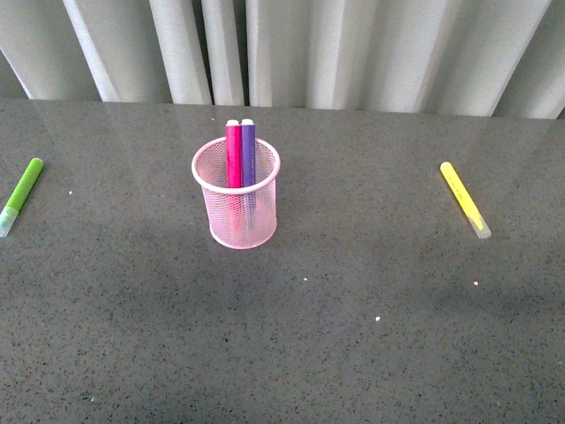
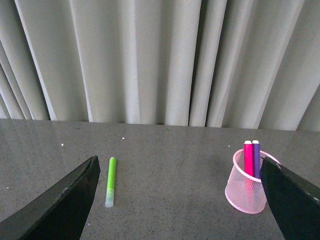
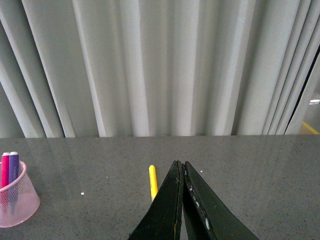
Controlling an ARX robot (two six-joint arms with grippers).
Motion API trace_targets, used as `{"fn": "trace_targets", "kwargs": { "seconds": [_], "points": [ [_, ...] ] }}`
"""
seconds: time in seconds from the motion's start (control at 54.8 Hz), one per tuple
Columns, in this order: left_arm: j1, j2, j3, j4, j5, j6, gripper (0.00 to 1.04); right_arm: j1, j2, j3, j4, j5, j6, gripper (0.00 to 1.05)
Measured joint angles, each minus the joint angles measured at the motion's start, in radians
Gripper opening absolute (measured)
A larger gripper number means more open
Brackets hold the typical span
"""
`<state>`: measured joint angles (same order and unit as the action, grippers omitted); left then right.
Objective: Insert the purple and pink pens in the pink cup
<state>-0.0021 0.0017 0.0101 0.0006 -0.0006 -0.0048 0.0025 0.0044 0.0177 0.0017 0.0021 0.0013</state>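
Front view: both pens (image 1: pixel 241 155) stand upright in the cup (image 1: pixel 237 205) mid-tabletop. Left jaws are spread and empty, right jaws pressed together. Best now: keep both arms clear of the cup.

I see a light pink mesh cup (image 1: pixel 236 208) holding a magenta pen (image 1: pixel 233 155) and a purple pen (image 1: pixel 249 153). A lime-green marker (image 1: pixel 22 194) and a yellow marker (image 1: pixel 464 199) lie on my speckled grey table (image 1: pixel 353 336).

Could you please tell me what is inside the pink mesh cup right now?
The pink cup holds two upright markers side by side: the pink pen and the purple pen. Their lower ends show only faintly through the mesh.
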Motion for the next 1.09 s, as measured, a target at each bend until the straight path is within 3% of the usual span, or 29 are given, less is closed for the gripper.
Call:
{"fn": "trace_targets", "kwargs": {
  "seconds": [0.274, 0.401, 0.511, 1.095],
  "points": [
    [0.0, 0.0, 0.0, 0.0, 0.0, 0.0, 0.98, 0.0, 0.0, 0.0, 0.0, 0.0, 0.0, 0.47],
    [0.0, 0.0, 0.0, 0.0, 0.0, 0.0, 0.98, 0.0, 0.0, 0.0, 0.0, 0.0, 0.0, 0.79],
    [0.0, 0.0, 0.0, 0.0, 0.0, 0.0, 0.98, 0.0, 0.0, 0.0, 0.0, 0.0, 0.001, 0.99],
    [0.0, 0.0, 0.0, 0.0, 0.0, 0.0, 0.98, 0.0, 0.0, 0.0, 0.0, 0.0, 0.002, 0.98]
  ]
}}
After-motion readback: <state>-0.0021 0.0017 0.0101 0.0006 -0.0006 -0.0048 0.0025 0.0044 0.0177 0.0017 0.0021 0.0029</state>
